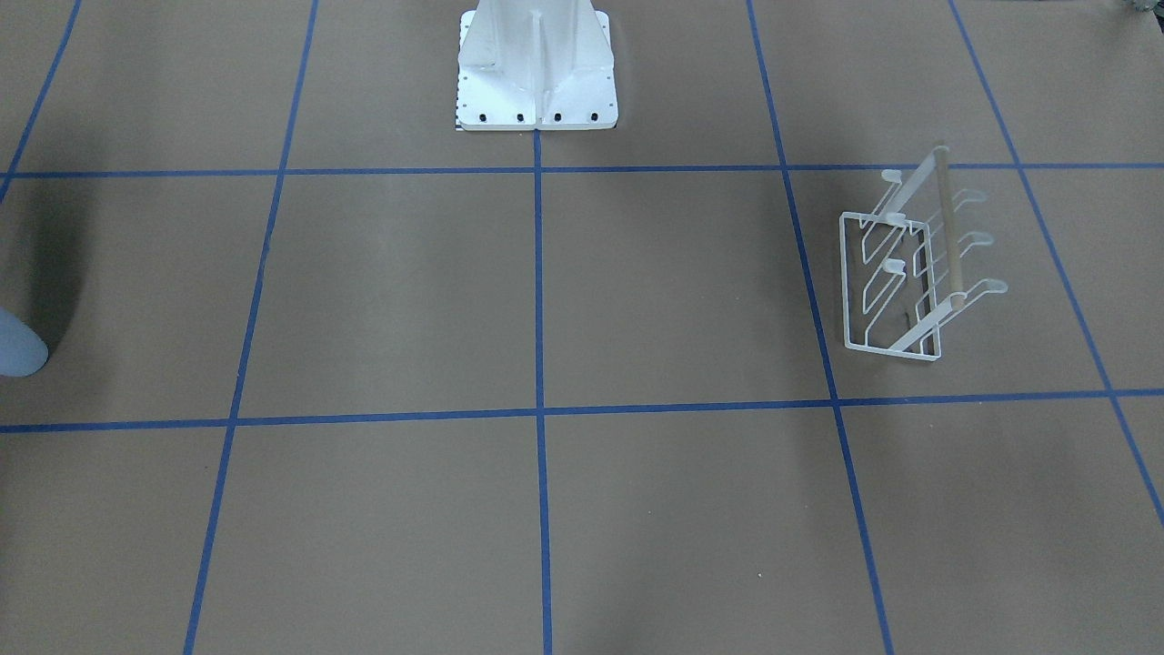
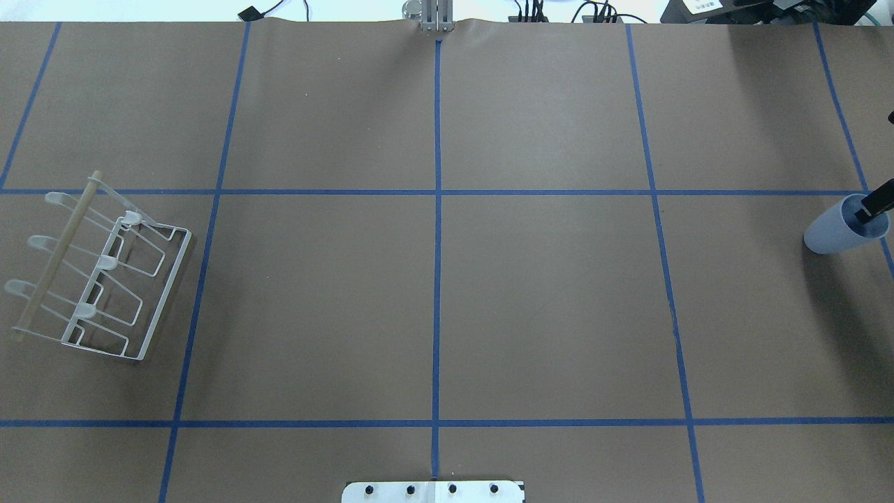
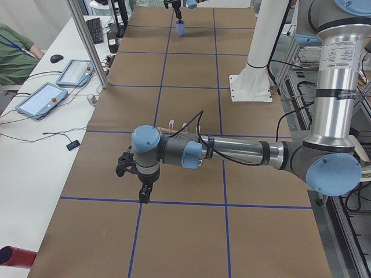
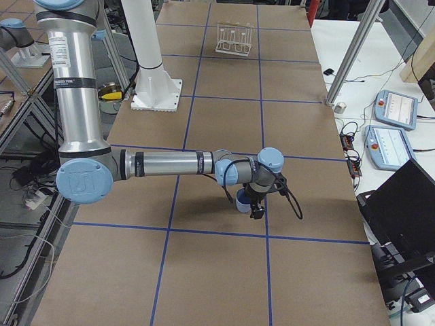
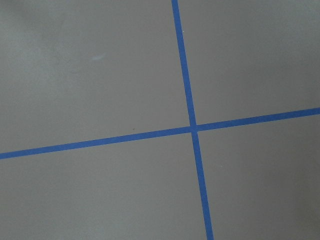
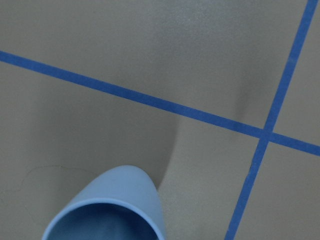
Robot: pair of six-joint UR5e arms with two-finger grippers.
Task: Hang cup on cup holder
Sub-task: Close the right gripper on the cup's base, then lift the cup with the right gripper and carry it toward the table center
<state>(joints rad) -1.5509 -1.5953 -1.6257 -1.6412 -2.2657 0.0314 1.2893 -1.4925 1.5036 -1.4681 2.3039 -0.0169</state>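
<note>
The pale-blue cup (image 2: 834, 234) is at the table's far right edge; it also shows at the left edge of the front view (image 1: 16, 346) and in the right wrist view (image 6: 112, 200). My right gripper (image 4: 257, 209) is open at its rim, with one black finger (image 2: 876, 202) inside the cup. The white wire cup holder (image 2: 105, 279) with its tan wooden rod stands at the far left (image 1: 909, 273). My left gripper (image 3: 143, 191) hovers over the table beyond the holder. I cannot tell if it is open.
The white robot pedestal (image 1: 536, 64) stands at the middle of the near edge (image 2: 433, 491). Blue tape lines (image 5: 192, 127) grid the brown table. Tablets (image 3: 43, 98) and a seated person lie beside the table; a laptop (image 4: 401, 210) is just past the tablets.
</note>
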